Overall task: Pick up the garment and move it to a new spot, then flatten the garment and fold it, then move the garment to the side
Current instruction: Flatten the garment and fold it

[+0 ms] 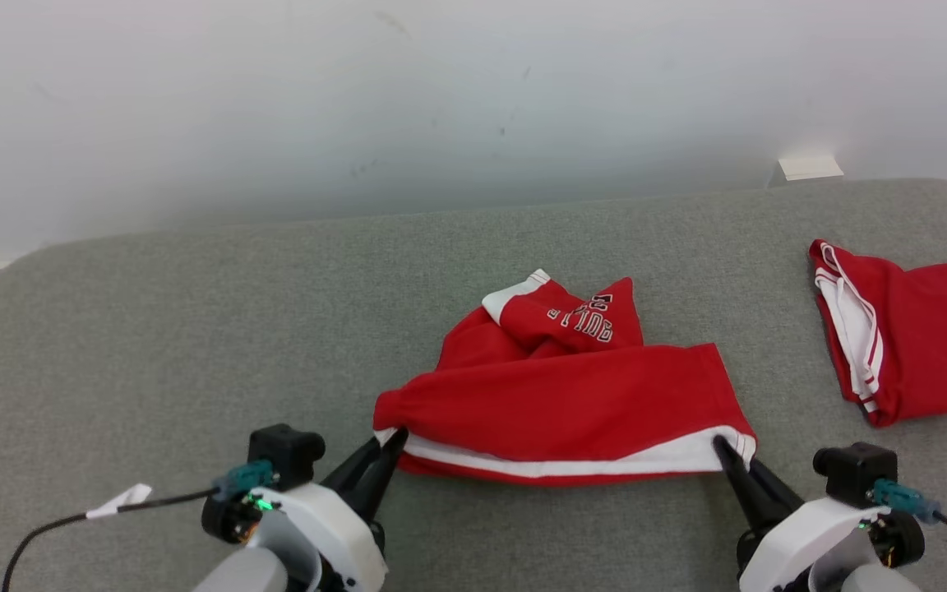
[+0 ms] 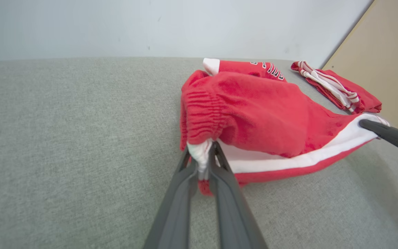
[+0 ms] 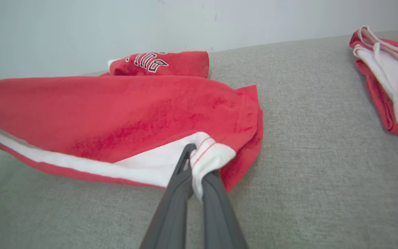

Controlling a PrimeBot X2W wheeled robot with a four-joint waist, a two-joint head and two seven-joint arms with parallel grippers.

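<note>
Pinches garment [image 1: 564,395] at both ends of its white-banded hem [image 1: 572,464], left gripper [image 1: 396,437] and right gripper [image 1: 721,445] each closed tight on cloth; sits bunched mid-surface [image 1: 153,329], near the front edge; seems early: lifting, moving, flattening, folding all left; leaves second garment [image 1: 917,337] by the right edge untouched.

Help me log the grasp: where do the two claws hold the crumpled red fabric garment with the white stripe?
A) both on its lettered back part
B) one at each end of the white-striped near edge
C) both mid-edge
B: the left claw pinches the left end of the red fabric garment and the right claw its right end, both on the near edge.
</note>
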